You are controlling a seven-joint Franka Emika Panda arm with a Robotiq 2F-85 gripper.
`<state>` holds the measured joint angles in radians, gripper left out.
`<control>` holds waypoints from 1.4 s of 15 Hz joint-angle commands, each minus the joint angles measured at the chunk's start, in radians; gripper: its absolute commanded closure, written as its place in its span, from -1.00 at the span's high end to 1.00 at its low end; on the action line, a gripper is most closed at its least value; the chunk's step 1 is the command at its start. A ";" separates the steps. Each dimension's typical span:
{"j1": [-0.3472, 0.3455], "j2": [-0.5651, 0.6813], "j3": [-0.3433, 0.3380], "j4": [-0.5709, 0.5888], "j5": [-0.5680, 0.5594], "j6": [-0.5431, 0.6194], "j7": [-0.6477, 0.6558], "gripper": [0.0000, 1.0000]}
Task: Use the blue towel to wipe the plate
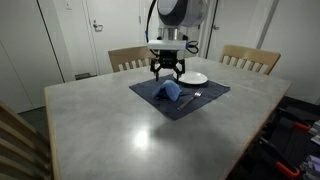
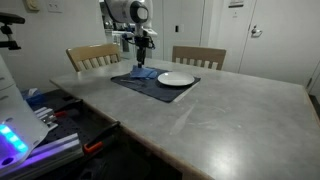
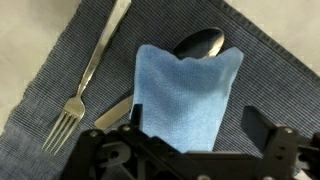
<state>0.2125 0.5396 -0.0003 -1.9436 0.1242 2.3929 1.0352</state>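
Note:
The blue towel [image 3: 185, 90] lies on a dark navy placemat [image 3: 270, 75] and covers the handle of a spoon [image 3: 200, 42]. Both exterior views show the towel [image 1: 168, 91] [image 2: 143, 72] bunched on the placemat, beside the round white plate [image 1: 193, 78] [image 2: 176, 79]. My gripper [image 3: 195, 125] hangs just above the towel [image 1: 167, 70] [image 2: 143, 62], open, one finger on each side of the cloth and nothing held. The plate is out of the wrist view.
A silver fork [image 3: 90, 75] lies on the placemat beside the towel. The placemat [image 1: 180, 98] sits at the far side of a large grey table [image 1: 120, 130]. Wooden chairs [image 1: 128, 58] [image 1: 250, 58] stand behind it.

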 commanded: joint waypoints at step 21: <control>-0.007 0.042 0.011 0.008 0.042 0.000 -0.007 -0.12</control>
<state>0.2170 0.5676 0.0024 -1.9481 0.1473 2.3941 1.0353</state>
